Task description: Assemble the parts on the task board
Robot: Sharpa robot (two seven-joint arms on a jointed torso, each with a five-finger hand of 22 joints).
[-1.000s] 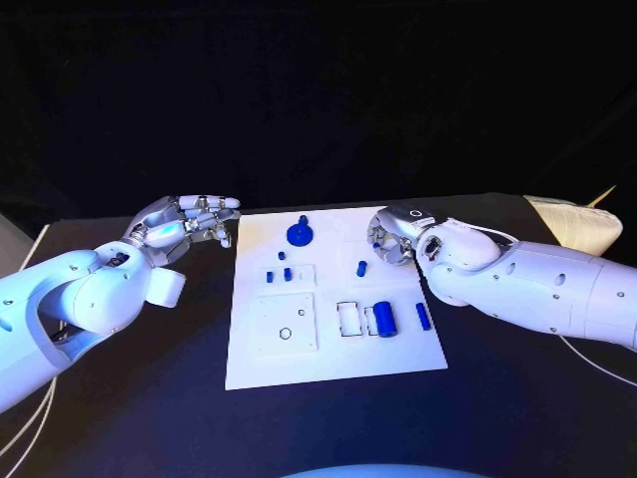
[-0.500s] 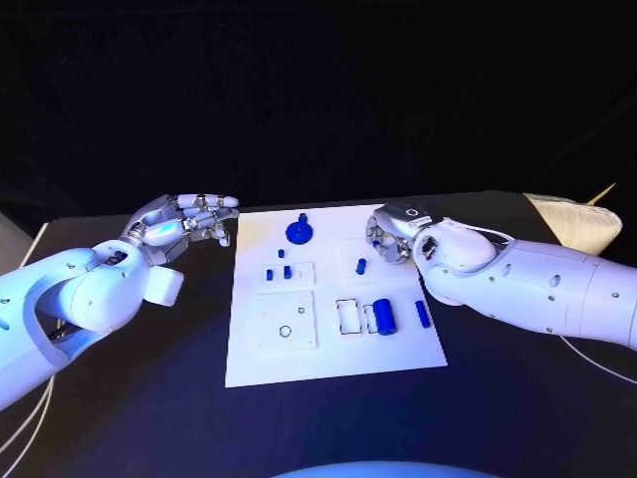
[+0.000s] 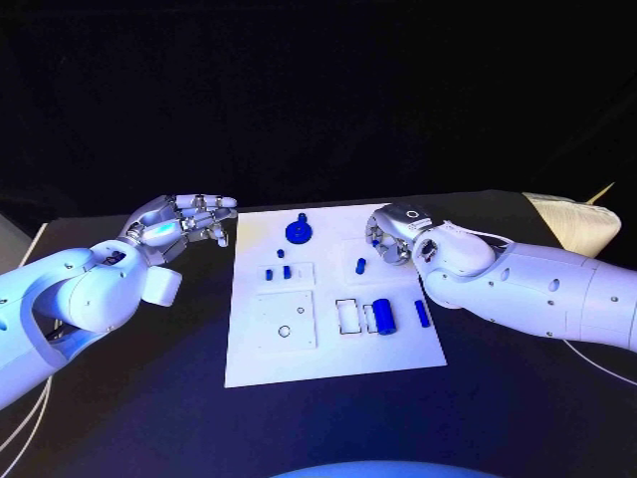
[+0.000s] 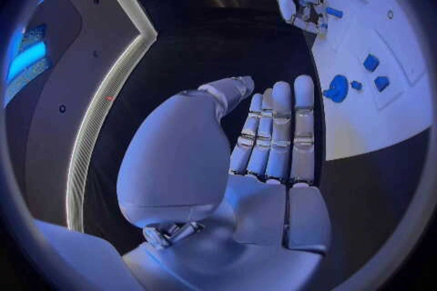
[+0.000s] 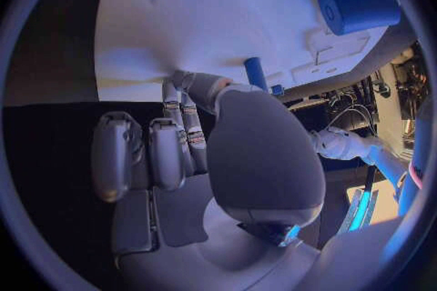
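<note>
Head view: board [image 3: 333, 368] mid-table, parts on it; left hand [image 3: 187, 221] empty, fingers apart, beside it. Left wrist view: straight fingers [image 4: 279, 131]. Right wrist view: right hand [image 5: 182, 142] holds nothing, over a peg [image 5: 256, 73]; pinch squarely.

My right hand [image 3: 392, 237] is covering part of the board [image 3: 333, 354]; the small parts [image 3: 283, 271] are appearing too tiny to identify.

White task board [image 3: 333, 363], blue parts [image 3: 385, 317]
</note>
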